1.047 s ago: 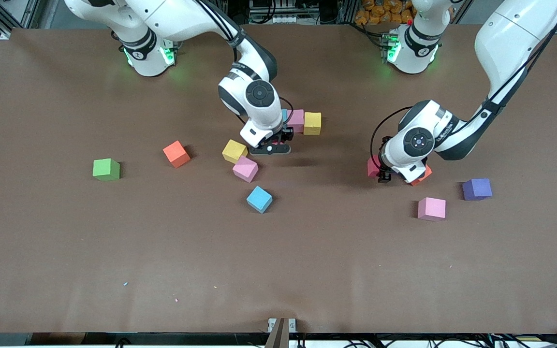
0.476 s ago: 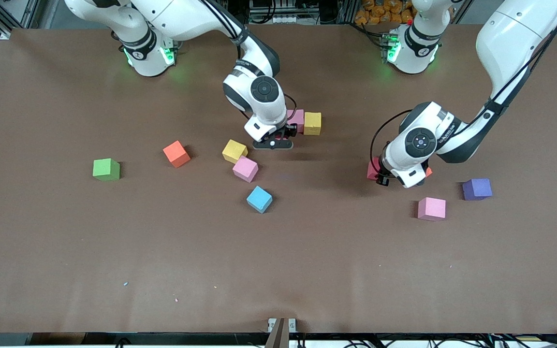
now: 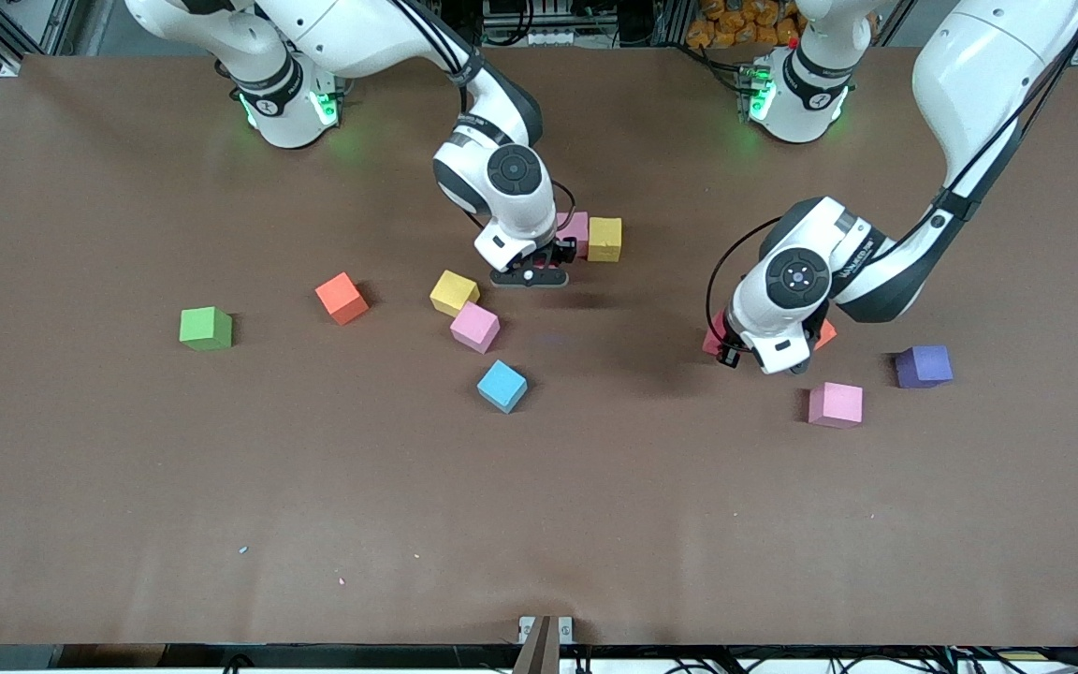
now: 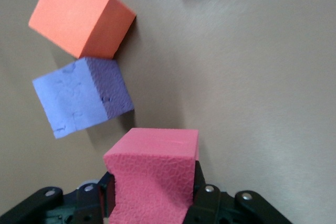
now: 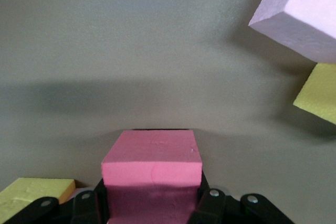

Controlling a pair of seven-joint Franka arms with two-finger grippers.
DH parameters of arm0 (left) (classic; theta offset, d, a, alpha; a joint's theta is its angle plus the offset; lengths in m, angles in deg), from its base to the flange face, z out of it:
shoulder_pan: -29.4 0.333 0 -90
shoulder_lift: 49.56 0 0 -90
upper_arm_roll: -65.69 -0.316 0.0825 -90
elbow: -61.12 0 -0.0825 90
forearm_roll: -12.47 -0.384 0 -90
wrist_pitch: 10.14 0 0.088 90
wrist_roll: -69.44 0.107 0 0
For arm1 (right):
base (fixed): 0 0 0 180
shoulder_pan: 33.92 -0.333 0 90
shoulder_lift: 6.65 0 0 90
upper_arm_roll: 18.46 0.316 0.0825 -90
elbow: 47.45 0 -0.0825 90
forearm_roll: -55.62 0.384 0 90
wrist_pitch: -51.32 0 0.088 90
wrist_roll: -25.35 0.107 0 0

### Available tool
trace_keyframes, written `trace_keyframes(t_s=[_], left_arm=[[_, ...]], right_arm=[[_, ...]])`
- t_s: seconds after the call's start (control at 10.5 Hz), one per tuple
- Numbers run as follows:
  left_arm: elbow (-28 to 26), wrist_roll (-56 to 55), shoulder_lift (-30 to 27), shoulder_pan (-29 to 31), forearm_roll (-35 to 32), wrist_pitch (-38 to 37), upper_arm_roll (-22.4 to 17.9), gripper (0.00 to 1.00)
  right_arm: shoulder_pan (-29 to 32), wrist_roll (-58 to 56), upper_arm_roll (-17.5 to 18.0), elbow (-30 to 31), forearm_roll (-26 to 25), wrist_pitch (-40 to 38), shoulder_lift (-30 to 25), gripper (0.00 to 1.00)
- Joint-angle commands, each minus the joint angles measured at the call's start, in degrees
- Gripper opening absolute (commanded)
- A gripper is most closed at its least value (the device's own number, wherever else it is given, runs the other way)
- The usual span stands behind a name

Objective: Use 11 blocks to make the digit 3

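Blocks (image 3: 474, 327) mostly loose yet; digit 3 barely begun, only a blue, a pink (image 3: 576, 227) and a yellow cube (image 3: 605, 239) touching in a short row near mid-table. What changed: a second ago my left gripper (image 4: 152, 203) stood wide around the red cube (image 4: 153, 169); now the fingers are clamped on it, and the wrist has risen a little, the orange cube (image 4: 73, 19) and a purple cube (image 4: 81, 98) left on the table beside it. My right gripper (image 5: 152, 203) stays clamped on its own pink-red cube (image 5: 152, 163), still close to the row's end. Judgement: two cubes in hand, placement next; most of the figure remains.
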Motion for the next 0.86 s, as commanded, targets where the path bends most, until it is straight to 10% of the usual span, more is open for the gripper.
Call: trace_keyframes(t_s=[0.0,0.48,0.76], left_arm=[[5.3,1.7,3.5,-1.0,-1.1,-2.5,-0.1,0.00],[8.1,3.7,4.0,-2.9,-2.2,-2.5,0.1,0.00],[10.2,4.1,4.0,-3.3,-1.9,-2.6,0.2,0.00]], right_arm=[[-0.2,1.9,0.1,1.1,-2.1,1.6,-0.3,0.00],[-0.5,2.0,0.1,1.1,-2.1,1.6,-0.2,0.00],[-0.4,2.0,0.1,1.0,-2.1,1.6,-0.1,0.34]])
